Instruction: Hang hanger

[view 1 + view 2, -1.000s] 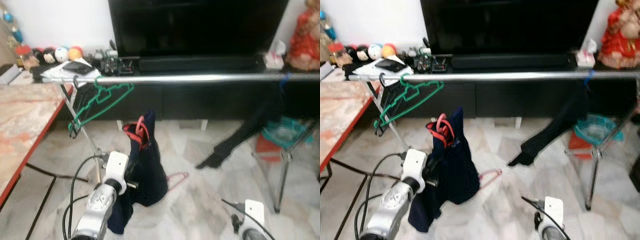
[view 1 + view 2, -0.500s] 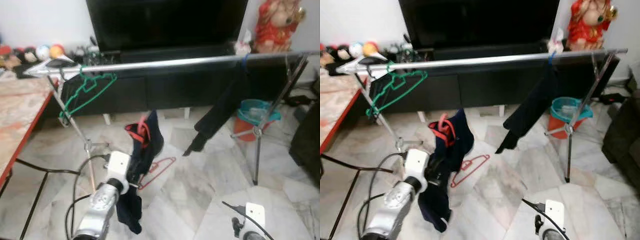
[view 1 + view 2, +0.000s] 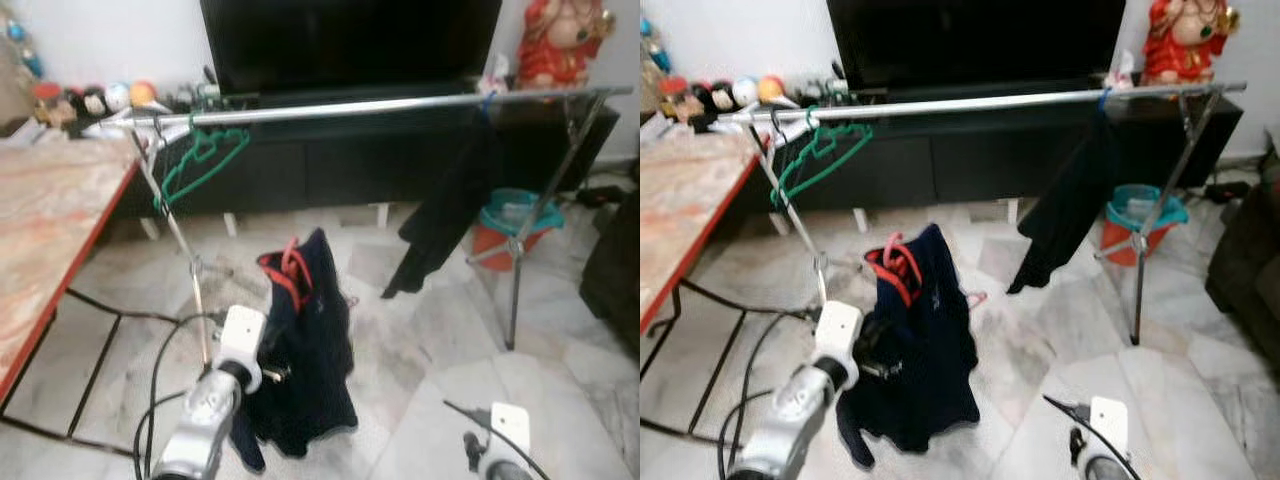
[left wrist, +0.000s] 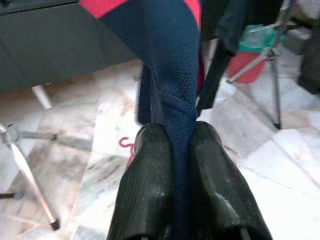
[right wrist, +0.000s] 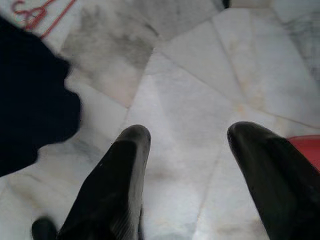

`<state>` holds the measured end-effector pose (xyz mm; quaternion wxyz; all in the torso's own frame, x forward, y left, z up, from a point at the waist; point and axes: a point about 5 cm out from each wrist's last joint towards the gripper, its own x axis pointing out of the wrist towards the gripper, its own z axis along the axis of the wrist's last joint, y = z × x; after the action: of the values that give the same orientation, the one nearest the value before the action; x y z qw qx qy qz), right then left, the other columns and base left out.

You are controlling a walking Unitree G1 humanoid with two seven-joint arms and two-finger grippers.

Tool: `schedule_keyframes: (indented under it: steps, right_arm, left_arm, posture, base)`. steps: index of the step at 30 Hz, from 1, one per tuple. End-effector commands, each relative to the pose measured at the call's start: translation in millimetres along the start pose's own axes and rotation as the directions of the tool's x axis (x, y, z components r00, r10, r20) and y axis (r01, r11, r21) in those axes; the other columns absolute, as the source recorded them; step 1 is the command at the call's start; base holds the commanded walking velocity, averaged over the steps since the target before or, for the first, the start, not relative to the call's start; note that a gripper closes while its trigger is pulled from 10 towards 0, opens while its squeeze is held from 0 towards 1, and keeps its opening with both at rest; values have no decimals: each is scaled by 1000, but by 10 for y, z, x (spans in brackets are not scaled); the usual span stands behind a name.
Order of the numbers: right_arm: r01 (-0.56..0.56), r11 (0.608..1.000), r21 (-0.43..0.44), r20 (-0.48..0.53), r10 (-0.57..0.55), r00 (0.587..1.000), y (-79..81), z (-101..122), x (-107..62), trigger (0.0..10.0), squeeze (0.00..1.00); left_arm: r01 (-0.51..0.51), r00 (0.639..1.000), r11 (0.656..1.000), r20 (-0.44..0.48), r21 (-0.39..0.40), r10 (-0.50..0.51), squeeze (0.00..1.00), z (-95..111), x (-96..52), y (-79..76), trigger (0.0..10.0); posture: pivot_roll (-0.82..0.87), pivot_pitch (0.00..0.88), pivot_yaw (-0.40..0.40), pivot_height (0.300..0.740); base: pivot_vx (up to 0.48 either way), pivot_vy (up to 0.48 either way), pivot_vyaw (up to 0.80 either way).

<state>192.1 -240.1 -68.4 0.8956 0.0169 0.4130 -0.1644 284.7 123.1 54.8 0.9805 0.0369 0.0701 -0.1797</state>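
Room: marble floor (image 3: 420,330) in front of a long black TV cabinet (image 3: 330,170), with a dark screen (image 3: 350,40) on top.
Rail: silver clothes rail (image 3: 350,106) runs across ahead of me, standing on thin metal legs.
On the rail: green hanger (image 3: 200,160) hooked near its left end; dark garment (image 3: 445,225) draped near the right end.
Bucket: teal and red bucket (image 3: 505,225) sits on the floor behind the right-hand rail leg; I cannot make out what is in it.
Task thing: red hanger (image 3: 288,270) sits inside the collar of a navy shirt (image 3: 305,370), below the rail and above the floor, to the right of the left rail leg.
Left gripper (image 4: 172,145): clenched on a fold of the navy shirt, cloth pinched between both black fingers (image 4: 150,175).
Right gripper (image 5: 187,145): fingers spread apart over bare marble, grasping nothing; low on my right side.
Floor litter: thin red wire shape (image 5: 35,15) lies on the tiles past the shirt.
Left side: marble-patterned table (image 3: 50,240) with a red edge; black metal legs run under it.
Cabinet top: row of small colourful toys (image 3: 100,98) at the left, red figurine (image 3: 560,40) at the right.
In the way: left rail leg (image 3: 185,260) stands just beside my left arm.
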Motion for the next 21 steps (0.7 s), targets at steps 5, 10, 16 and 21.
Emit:
schedule_keyframes:
  steps: [5, 10, 16, 21]
  right_arm:
    - [-12, 1000, 3, -11, 12, 1000, 52, -28, -5, 10000, 0]
    - [-13, 1000, 3, -11, 13, 1000, 63, -33, -7, 10000, 0]
    - [-21, 1000, 9, -14, 21, 1000, 109, -54, -13, 10000, 0]
    - [-22, 999, 23, -17, 23, 1000, 161, -78, -21, 10000, 0]
  left_arm:
    - [-16, 999, 1000, 31, 4, 16, 0, 65, -11, 67, 10000]
    - [-12, 999, 1000, 30, 8, 12, 0, 68, -13, 76, 10000]
    - [-4, 1000, 1000, 25, 23, 3, 0, 69, -35, 115, 10000]
    - [7, 1000, 999, 19, 37, -8, 0, 71, -48, 148, 10000]
  posture:
    - [-170, 0, 26, 740]
    - [-163, 0, 29, 740]
    - [-157, 0, 45, 740]
    - [-157, 0, 61, 740]
  base:
    - [-272, 0, 0]
    - [-272, 0, 0]
    - [-271, 0, 0]
    - [-271, 0, 0]
